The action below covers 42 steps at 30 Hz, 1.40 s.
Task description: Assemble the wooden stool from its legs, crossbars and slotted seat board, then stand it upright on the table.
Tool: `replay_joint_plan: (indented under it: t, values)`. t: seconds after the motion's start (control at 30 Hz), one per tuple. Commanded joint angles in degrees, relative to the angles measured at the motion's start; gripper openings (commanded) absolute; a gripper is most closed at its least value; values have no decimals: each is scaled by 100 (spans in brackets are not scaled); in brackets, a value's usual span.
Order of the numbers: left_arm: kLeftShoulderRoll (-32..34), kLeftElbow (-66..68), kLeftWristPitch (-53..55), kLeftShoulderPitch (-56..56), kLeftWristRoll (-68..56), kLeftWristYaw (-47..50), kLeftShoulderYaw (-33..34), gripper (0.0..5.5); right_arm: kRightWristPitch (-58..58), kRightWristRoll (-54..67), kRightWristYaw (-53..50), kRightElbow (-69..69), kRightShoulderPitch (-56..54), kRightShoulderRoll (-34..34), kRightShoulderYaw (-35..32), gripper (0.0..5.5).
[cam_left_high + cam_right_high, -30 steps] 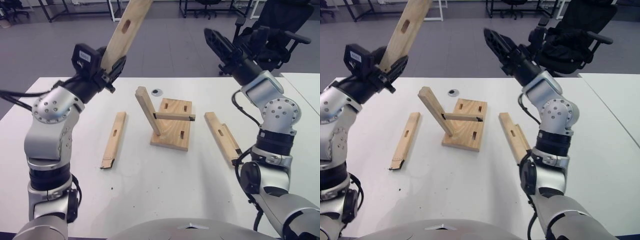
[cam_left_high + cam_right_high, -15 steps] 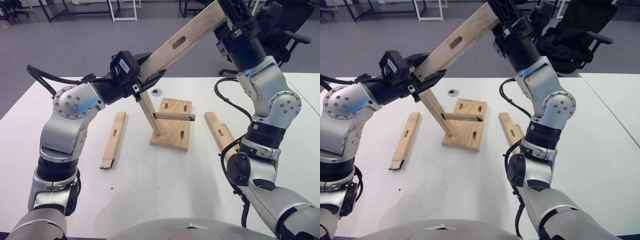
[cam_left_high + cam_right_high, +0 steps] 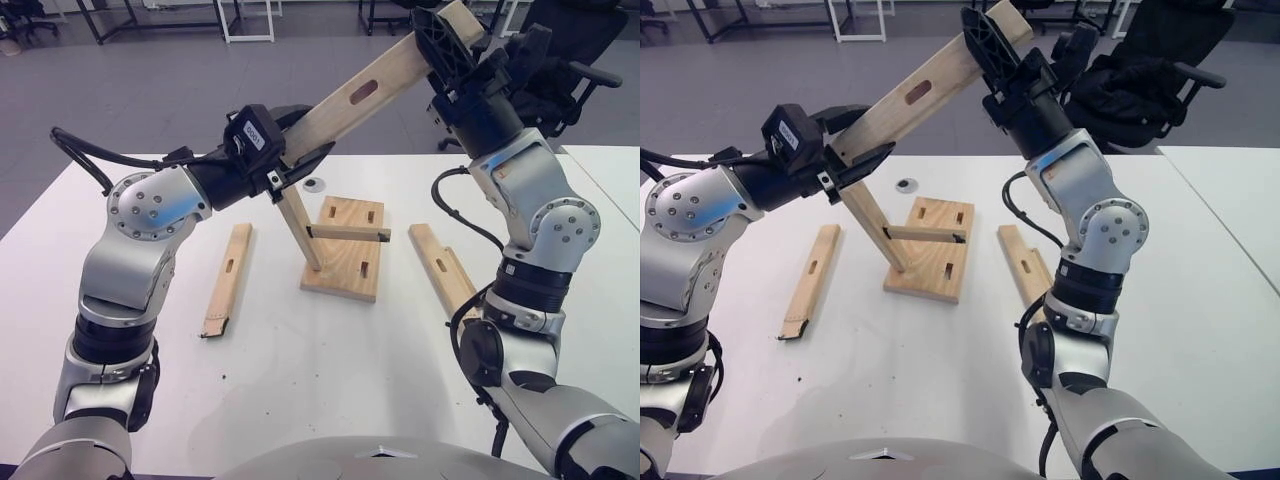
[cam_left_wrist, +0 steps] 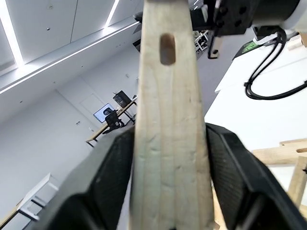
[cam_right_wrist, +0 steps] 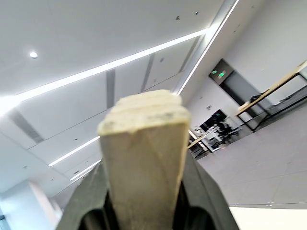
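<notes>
Pale slotted wooden leg [image 3: 360,92] is held aloft over worktop [image 3: 300,380], slanted from 10 toward 1 o'clock. Lower end is clamped by left pincer [image 3: 300,150], upper end by right pincer [image 3: 445,45]. Judged stiff and light; flat faces are best gripped, clear of the slot.

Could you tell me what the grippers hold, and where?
Both hold one slotted wooden leg: left gripper at its lower end, right gripper near its upper end.

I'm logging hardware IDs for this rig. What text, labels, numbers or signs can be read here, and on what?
White label on the black housing beside the left gripper: print too small to read.
Green sign on the far wall: blurred, unreadable.
Wooden leg: no text on it.
</notes>
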Motion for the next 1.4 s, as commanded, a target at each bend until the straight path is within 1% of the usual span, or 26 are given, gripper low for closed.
replay_joint_plan:
  t: [0.03, 0.1, 0.13, 0.3, 0.33, 0.4, 0.43, 0.53, 0.6, 0.7, 0.8, 0.93, 1.2, 1.3, 1.4]
  values:
    - [-203, -20, 426, -315, -335, 365, 436, 312, -495, -292, -512, -116, 348, 26, -250, 100]
    - [-500, -18, 826, -555, -816, 725, 872, 353, -682, -462, -746, -163, 583, -1, -354, 100]
    - [-549, -33, 944, -644, -959, 856, 1038, 367, -752, -548, -814, -176, 703, -31, -390, 100]
    - [-449, 76, 1074, -457, -1065, 1366, 1761, 455, -1112, -1018, -953, -42, 1203, -209, -672, 100]
    - [-456, 106, 1056, -370, -1076, 1429, 1884, 463, -1198, -1131, -978, -3, 1278, -220, -722, 100]
    - [-374, 228, 894, -34, -933, 1479, 2064, 463, -1336, -1435, -992, 93, 1427, -268, -746, 100]
    - [-261, 364, 634, 275, -645, 1450, 2016, 463, -1393, -1660, -949, 136, 1515, -310, -688, 100]
    - [-287, 664, -36, 1296, -16, 1417, 1638, 463, -1528, -2303, -894, 201, 1743, -387, -536, 100]
    - [-321, 803, -353, 1947, 297, 1340, 1297, 463, -1523, -2829, -739, 264, 1855, -591, -313, 100]
    - [-135, 1342, -1079, 2609, 1025, 1131, 547, 463, -1445, -3329, -658, 294, 1974, -714, -127, 100]
    - [-20, 1856, -1637, 2679, 1560, 1015, 62, 463, -1440, -3747, -672, 323, 2106, -729, 14, 100]
    - [16, 2253, -1953, 2681, 2049, 940, -372, 463, -1431, -4019, -585, 490, 2055, -558, 135, 100]
    - [-121, 3495, -2426, 2199, 3436, 776, -1785, 463, -2278, -4770, 136, 2142, 1654, -95, 525, 100]
    - [-317, 3706, -2527, 2081, 3621, 828, -2006, 463, -2197, -4771, 418, 2470, 1502, 10, 622, 100]
    - [-479, 3231, -2374, 2219, 3533, 623, -2134, 463, -2252, -4799, 633, 2816, 1296, 138, 650, 100]
